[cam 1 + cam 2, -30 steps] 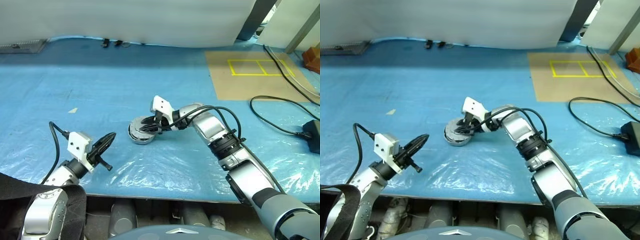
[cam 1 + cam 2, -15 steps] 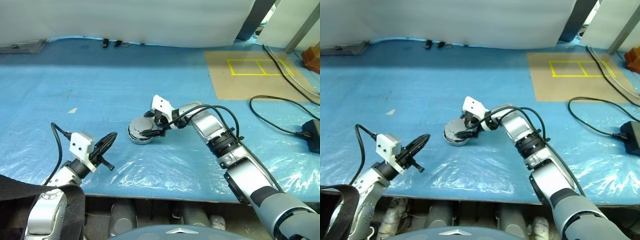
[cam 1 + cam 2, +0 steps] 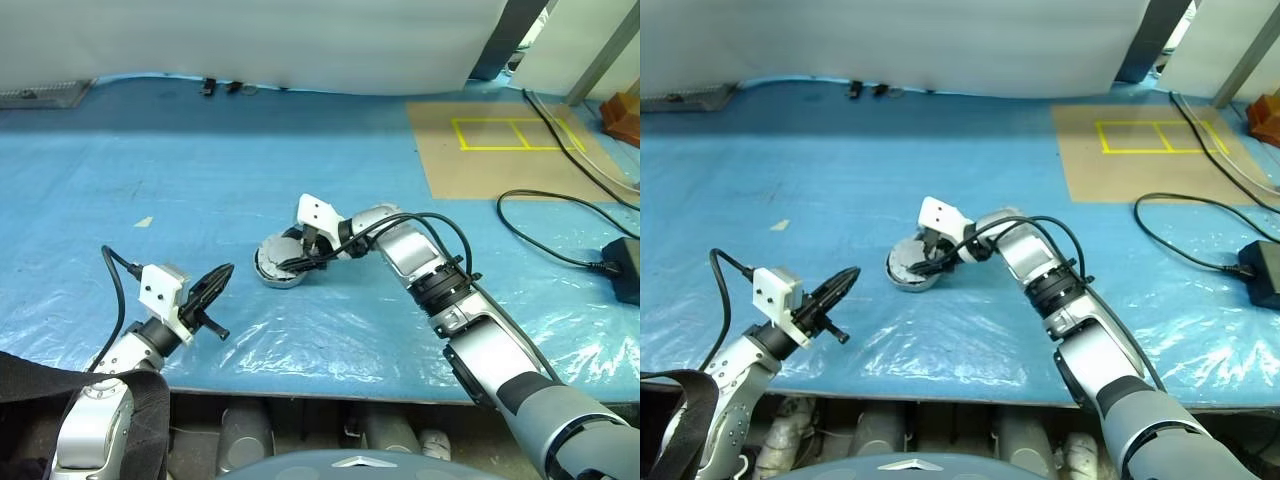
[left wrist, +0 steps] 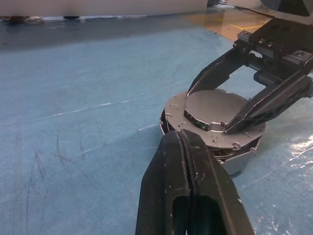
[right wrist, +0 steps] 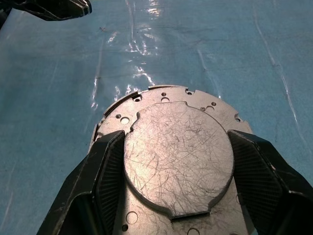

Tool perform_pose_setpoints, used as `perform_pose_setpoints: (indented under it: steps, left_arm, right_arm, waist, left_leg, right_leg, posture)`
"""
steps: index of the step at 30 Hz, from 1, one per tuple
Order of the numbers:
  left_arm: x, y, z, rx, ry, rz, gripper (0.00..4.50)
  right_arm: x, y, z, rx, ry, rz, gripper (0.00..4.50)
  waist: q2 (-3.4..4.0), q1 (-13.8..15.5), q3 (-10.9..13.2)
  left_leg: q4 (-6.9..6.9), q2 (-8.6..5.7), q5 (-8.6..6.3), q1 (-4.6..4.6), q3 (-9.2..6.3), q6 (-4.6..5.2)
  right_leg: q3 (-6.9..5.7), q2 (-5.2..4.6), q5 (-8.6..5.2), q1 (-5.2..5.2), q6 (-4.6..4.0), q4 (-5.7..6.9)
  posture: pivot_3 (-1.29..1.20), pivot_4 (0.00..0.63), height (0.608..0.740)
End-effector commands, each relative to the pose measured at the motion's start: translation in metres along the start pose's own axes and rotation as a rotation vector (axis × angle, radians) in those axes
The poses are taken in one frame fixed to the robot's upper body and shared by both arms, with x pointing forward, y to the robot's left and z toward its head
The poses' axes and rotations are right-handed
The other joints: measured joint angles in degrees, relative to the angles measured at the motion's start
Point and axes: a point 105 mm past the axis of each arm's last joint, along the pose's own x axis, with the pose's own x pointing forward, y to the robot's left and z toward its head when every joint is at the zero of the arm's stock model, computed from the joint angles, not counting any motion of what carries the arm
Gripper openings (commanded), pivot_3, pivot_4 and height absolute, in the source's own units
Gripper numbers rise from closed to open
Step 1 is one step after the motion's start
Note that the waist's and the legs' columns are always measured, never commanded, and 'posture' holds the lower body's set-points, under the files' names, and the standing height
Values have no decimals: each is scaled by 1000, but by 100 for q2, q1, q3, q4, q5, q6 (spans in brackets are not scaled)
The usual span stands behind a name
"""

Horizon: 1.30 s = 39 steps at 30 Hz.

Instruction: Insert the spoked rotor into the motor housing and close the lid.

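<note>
The lid [image 5: 176, 156] lies plain grey face up on the motor housing [image 4: 242, 164] in the middle of the blue sheet. My right gripper [image 3: 290, 258] reaches in from the right. Its two black fingers [image 5: 105, 166] press against opposite sides of the lid's raised round centre, so it is shut on the lid. A thin dark gap shows under the lid's rim in the left wrist view. The spoked rotor is hidden. My left gripper [image 3: 226, 270] hovers near the front left, shut and empty, pointing towards the housing from a short distance away.
A brown board with yellow tape squares [image 3: 510, 150] lies at the back right. A black cable and adapter [image 3: 625, 268] lie at the right edge. The table's front edge [image 3: 300, 385] runs just below both arms. Crinkled blue plastic sheet [image 3: 150, 160] covers the top.
The right gripper's fingers have reset around the lid's raised centre, and its wrist has edged slightly left. The left arm has kept still.
</note>
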Motion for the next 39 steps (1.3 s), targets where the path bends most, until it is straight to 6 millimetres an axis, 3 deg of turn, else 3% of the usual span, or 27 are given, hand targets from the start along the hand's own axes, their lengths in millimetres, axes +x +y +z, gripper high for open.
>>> perform_pose_setpoints:
  steps: [1,9,17,24,30,37,39]
  left_arm:
    - [0,-2,5,17,-22,-1,0]
    - [0,-1,2,8,-13,4,0]
    - [0,-2,1,12,-5,-2,0]
    - [1,-2,1,15,-6,-10,0]
    - [1,-3,2,12,-9,-11,0]
    - [1,-3,1,15,-5,-10,0]
    - [0,-3,2,17,-6,-10,0]
  right_arm:
    - [5,3,14,-45,4,13,2945]
    - [17,0,16,67,18,-37,2945]
    - [14,0,0,-7,80,-34,2945]
    - [6,-12,10,-65,60,-46,2945]
    - [6,-4,23,-34,14,19,2945]
    - [5,-8,28,-77,19,10,2945]
    - [4,-13,22,-116,52,-16,2945]
  waist:
    - [0,-2,0]
    - [0,-9,0]
    - [0,-4,0]
    - [0,7,0]
    - [0,7,0]
    - [0,4,0]
    - [0,3,0]
  left_leg:
    - [0,0,0,1,1,0]
    - [0,0,0,19,1,0]
    - [-2,-1,0,36,2,-1]
    - [-3,-2,-1,41,3,0]
    - [-4,-2,-1,41,3,0]
    - [-7,-2,-1,33,3,0]
    - [-7,-1,-1,31,3,0]
  right_leg:
    - [1,0,0,0,0,1]
    - [16,1,0,2,0,10]
    - [21,0,0,12,0,10]
    - [25,-1,-1,19,1,8]
    - [25,0,-1,19,1,7]
    - [25,0,-1,12,0,4]
    - [25,0,-1,10,0,4]
  posture:
    - [0,150,740]
    - [0,150,740]
    - [0,150,740]
    - [0,150,740]
    - [0,150,740]
    - [0,150,740]
    - [0,150,740]
